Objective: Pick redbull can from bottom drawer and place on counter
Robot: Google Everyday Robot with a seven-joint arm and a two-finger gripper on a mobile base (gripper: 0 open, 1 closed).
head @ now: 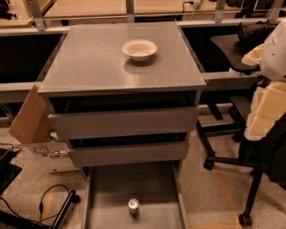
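Note:
The redbull can (133,207) stands upright in the bottom drawer (107,210), which is pulled out at the bottom of the view; I see its shiny silver top near the drawer's middle. The counter (89,62) is the grey top of the cabinet, with a white bowl (139,49) on its far half. My gripper (264,112) shows as a pale white and cream shape at the right edge, level with the upper drawers and well up and to the right of the can. It holds nothing that I can see.
Two closed grey drawer fronts (125,123) sit above the open drawer. A black office chair (250,156) stands to the right of the cabinet. A cardboard box (31,120) and black cables (49,201) lie on the floor at the left. A pale wooden tabletop (85,6) runs behind.

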